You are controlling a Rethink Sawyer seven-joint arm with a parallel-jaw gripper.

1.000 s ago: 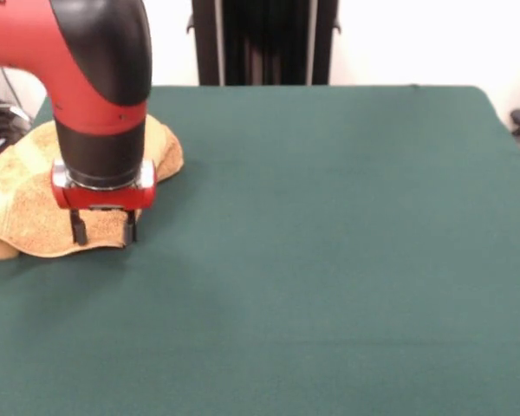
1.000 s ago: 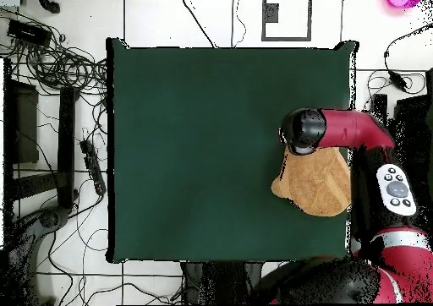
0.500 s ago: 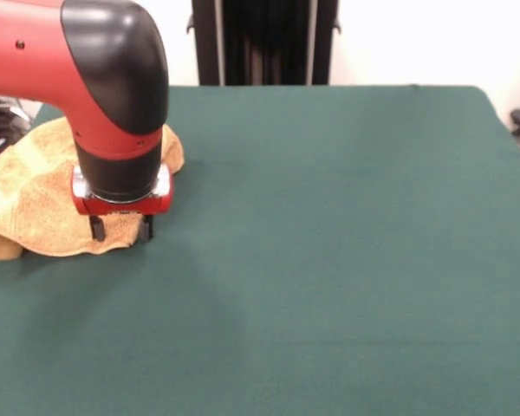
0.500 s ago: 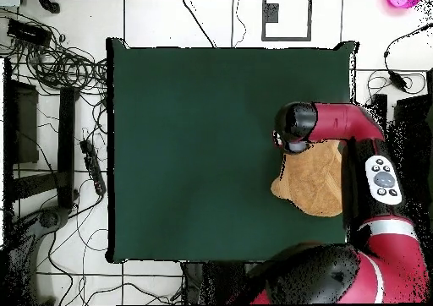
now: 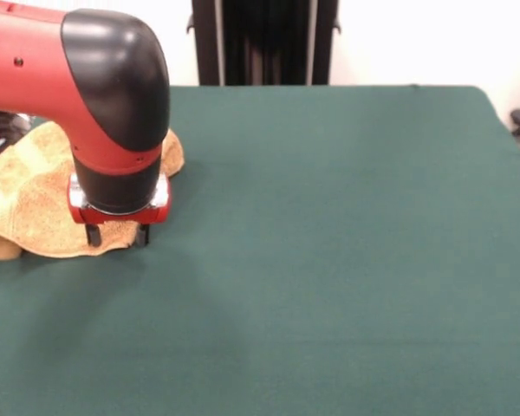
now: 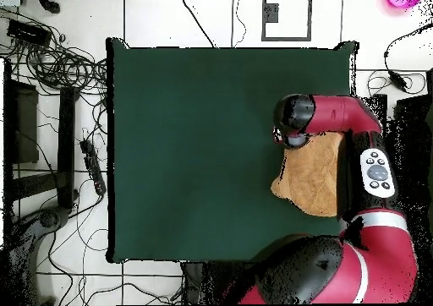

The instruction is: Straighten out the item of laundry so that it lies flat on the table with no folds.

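- Golden-orange towel (image 5: 35,195) bunched near the tabletop (image 5: 329,260) edge, at the left of the front view; in the overhead view (image 6: 315,177), at the right side beside the arm's lower links.
- Gripper (image 5: 115,235) down low at the towel's inner hem, two dark fingertips (image 5: 93,234) showing under the red wrist ring, set apart with a gap between them; jaws spread, nothing seen pinched.
- Against the picture of a second ago: wrist shifted a little toward the open green and slightly lower, tips now at or just past the hem where cloth meets felt. Since half a second ago, only a slight settling.
- Towel outline much the same as before, still rumpled with a raised ridge at the far side; so no flattening yet. Likely meaning: positioning for a grasp of the hem, pull toward the tabletop's centre still to come.
- Front view alone: the fingertips, their gap, and the towel's humped relief.
- Overhead view alone: most of the towel's outline, one lobe jutting toward the tabletop's middle, cloth close to the tabletop's side edge; the gripper itself hidden under the black wrist housing (image 6: 292,117).
- Whether the tips touch cloth or felt: not clear from either view.
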